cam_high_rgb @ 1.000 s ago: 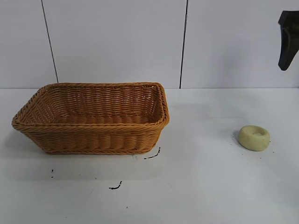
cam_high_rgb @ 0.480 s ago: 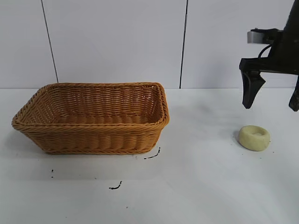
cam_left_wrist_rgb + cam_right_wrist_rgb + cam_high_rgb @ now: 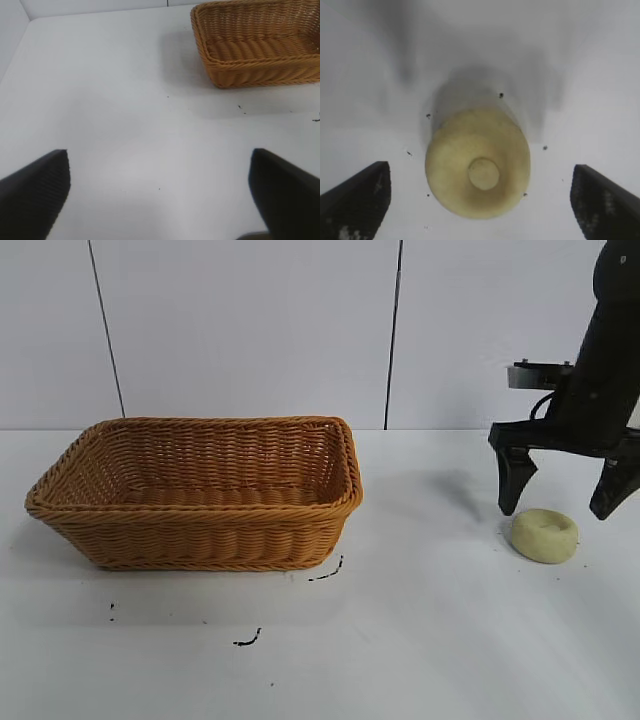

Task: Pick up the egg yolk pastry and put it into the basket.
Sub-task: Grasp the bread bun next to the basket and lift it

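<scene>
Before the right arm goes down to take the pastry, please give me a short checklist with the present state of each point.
1. Right pincer open: ok.
2. Egg yolk pastry centred between its fingers: ok in the wrist view.
3. Pastry untouched, flat on the table: ok.
4. Basket upright, nothing visible inside: ok.
5. Left pincer open, away from the basket: ok.
6. Height left above the pastry: cannot tell.
</scene>
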Controlling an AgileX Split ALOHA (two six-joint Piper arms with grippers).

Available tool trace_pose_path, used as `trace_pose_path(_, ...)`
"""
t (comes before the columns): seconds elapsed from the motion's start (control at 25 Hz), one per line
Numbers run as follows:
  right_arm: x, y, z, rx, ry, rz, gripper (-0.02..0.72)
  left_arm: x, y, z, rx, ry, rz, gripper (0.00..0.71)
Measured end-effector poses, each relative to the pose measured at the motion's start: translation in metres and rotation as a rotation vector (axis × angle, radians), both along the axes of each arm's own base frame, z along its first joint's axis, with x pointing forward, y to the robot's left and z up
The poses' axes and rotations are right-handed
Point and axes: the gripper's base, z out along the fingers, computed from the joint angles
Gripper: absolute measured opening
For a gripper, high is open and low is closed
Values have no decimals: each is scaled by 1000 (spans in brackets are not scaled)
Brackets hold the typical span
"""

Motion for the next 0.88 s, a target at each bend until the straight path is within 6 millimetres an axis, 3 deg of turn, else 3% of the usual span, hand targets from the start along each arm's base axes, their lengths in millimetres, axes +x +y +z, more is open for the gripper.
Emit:
trace_pose_path(0.32, 2, 0, -21, -1, 26, -2, 691, 0, 0, 0, 0, 0, 0, 697)
trace_pose_path(0.44, 2, 0, -21, -1, 24, -5, 486, 0, 0, 0, 0, 0, 0, 697)
trace_pose_path(0.64, 1, 0, -19, -2, 33, 8, 66, 0, 0, 0, 0, 0, 0, 697)
trace_pose_path(0.88, 4, -1, 10, -21, 19, 41, 43, 0, 0, 0, 0, 0, 0, 697)
